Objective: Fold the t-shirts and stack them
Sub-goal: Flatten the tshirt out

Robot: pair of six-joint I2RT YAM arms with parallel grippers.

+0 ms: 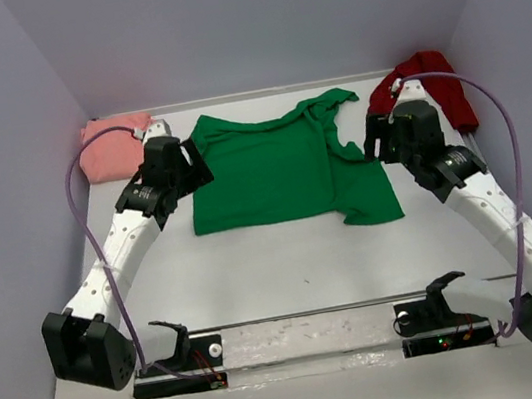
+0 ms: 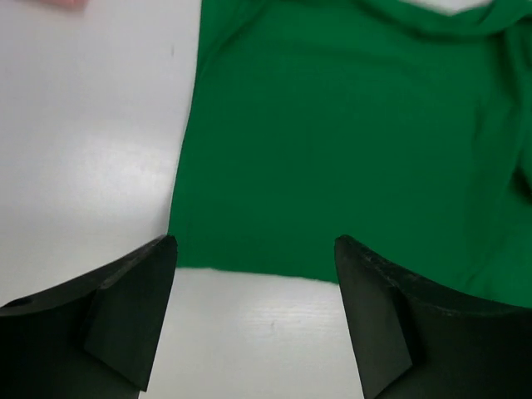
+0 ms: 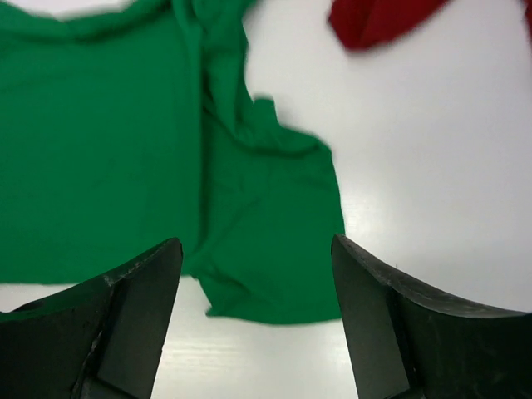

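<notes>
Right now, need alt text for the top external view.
A green t-shirt lies spread mid-table, rumpled along its right side, between the left gripper and right gripper, jaws open and empty. A pink t-shirt sits folded in the far-left corner, a dark red t-shirt bunched in the far-right.

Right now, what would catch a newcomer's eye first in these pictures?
A bright green t-shirt lies spread in the middle, its right side rumpled. The left tool and right tool hang open beside it. A folded salmon-pink t-shirt and a bunched dark red t-shirt sit in the far corners.
</notes>
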